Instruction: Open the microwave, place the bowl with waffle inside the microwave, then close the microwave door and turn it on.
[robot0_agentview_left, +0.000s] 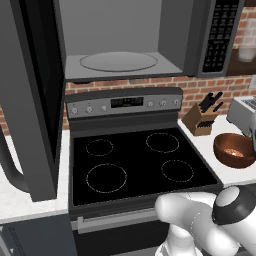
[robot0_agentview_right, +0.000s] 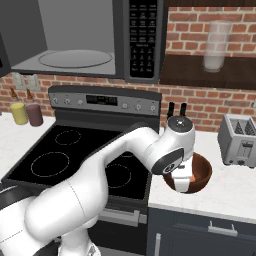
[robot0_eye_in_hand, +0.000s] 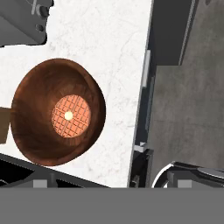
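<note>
End effector (robot0_agentview_right: 184, 184) spread wide, holding nothing, hangs near my bowl (robot0_eye_in_hand: 57, 117) on the counter (robot0_eye_in_hand: 118, 52), waffle (robot0_eye_in_hand: 71, 116) inside.

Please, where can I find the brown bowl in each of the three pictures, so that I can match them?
Left base view: the bowl is at the right edge, on the white counter right of the stove.
Right base view: lower right of centre, partly behind the arm's hand.
Hand view: left of centre, seen from above, waffle inside.
Shared landmark: the toaster beside the bowl.
</note>
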